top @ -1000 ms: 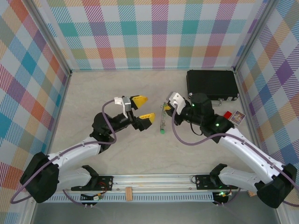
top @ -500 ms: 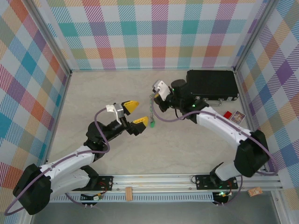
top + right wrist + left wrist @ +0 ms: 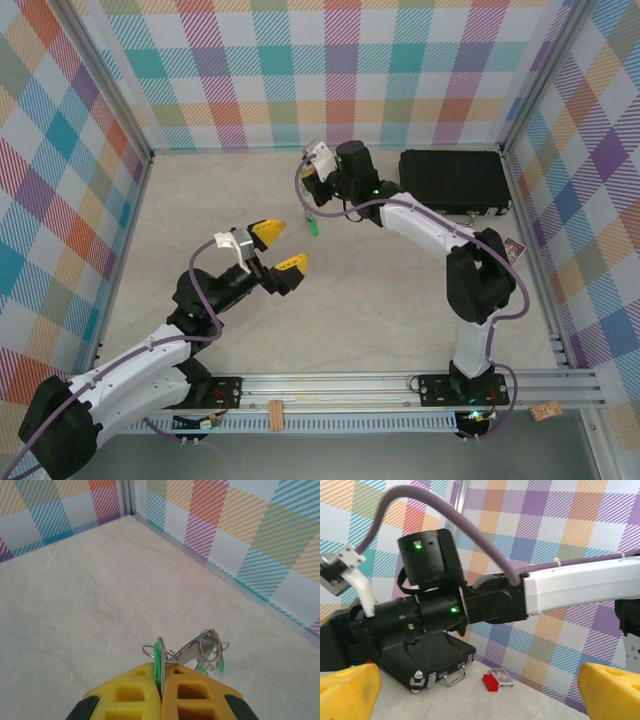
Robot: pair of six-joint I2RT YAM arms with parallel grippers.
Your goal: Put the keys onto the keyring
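The right gripper [image 3: 162, 676] was pinched tight on a green tag [image 3: 158, 659], the keys [image 3: 192, 650] dangling just beyond its fingertips above the bench [image 3: 75, 605]. The left gripper [image 3: 275, 247] gaped wide, holding nothing. A firm pinch and a slow carry toward it would likely stop the bunch swinging.

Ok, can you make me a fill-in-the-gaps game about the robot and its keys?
1. The right gripper is shut on the keys, whose plastic tags are ___.
2. The left gripper is ___, holding nothing.
3. The case near the back wall is ___.
Missing words: green; open; black.
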